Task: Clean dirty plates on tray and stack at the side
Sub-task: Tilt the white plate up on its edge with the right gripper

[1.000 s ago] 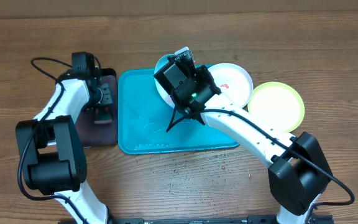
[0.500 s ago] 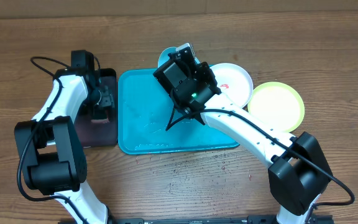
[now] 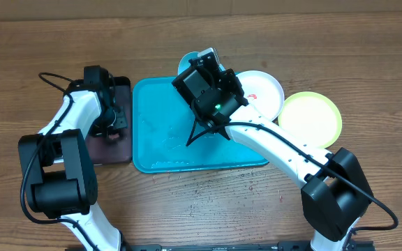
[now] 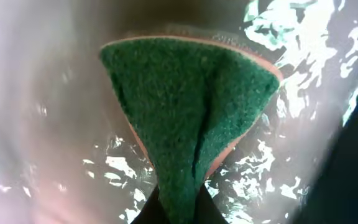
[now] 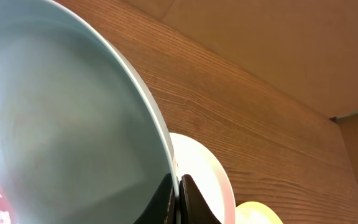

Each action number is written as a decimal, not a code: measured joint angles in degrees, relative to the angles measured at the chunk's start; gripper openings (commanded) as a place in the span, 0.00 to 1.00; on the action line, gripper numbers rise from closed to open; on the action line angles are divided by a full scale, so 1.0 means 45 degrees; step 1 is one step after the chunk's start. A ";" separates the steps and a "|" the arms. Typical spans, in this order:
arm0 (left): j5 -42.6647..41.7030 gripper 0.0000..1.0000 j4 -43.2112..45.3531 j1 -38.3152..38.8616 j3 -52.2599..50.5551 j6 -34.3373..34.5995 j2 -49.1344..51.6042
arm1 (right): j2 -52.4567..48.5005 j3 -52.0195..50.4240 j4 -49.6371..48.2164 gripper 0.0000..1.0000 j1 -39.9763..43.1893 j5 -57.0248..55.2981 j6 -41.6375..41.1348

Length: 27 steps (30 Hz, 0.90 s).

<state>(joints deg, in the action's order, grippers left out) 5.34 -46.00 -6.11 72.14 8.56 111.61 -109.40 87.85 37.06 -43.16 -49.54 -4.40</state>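
At eleven o'clock over the blue tray (image 3: 166,146), one plate is held up for scrubbing while the sponge is picked up.

Right hand (image 5: 179,196) is pinched tight on the rim of the pale cyan plate (image 5: 61,124), holding it tilted above the tray's far edge. Left hand (image 4: 178,206), out at nine o'clock, is clamped on the green sponge (image 4: 185,99) over the small black tray (image 3: 121,150), whose floor looks wet. I'd judge that scrubbing is about to start, and next the sponge must cross to the plate's face. The red-smeared white plate (image 3: 264,84) sits at the blue tray's one-o'clock corner, with the yellow-green plate (image 3: 313,118) on the counter (image 3: 326,42) just beside it. No plate lies flat inside the blue tray.
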 measured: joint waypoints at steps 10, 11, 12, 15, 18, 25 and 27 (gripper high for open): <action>0.0214 0.63 -0.0918 0.0000 0.1564 0.0010 -0.0010 | 0.0000 0.0000 0.0000 0.04 0.0000 0.0000 0.0005; 0.0214 0.61 -0.0889 0.0000 0.1579 0.0010 -0.0010 | 0.0000 0.0000 -0.0005 0.04 0.0000 -0.0005 0.0000; 0.0214 0.59 -0.0889 0.0000 0.1579 0.0005 -0.0010 | 0.0000 0.0000 -0.0005 0.04 0.0000 -0.0005 0.0000; 0.0214 0.56 -0.0831 0.0000 0.1574 0.0107 -0.0010 | 0.0000 0.0000 -0.0005 0.04 0.0000 0.0000 -0.0005; 0.0214 0.57 -0.0607 0.0000 0.1447 0.0316 -0.0010 | 0.0000 0.0000 -0.0005 0.04 0.0000 0.0010 0.0000; 0.0214 0.48 0.0146 0.0000 0.0355 0.0544 -0.0010 | 0.0000 0.0000 -0.0010 0.04 0.0000 0.0005 0.0024; 0.0214 0.04 0.0432 0.0000 0.0068 0.0656 -0.0010 | 0.0000 0.0000 -0.0010 0.04 -0.0005 0.0010 0.0029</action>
<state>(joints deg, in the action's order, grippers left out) 6.31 -44.05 -6.11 72.44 11.51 111.57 -109.40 87.85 37.01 -43.18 -49.50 -4.27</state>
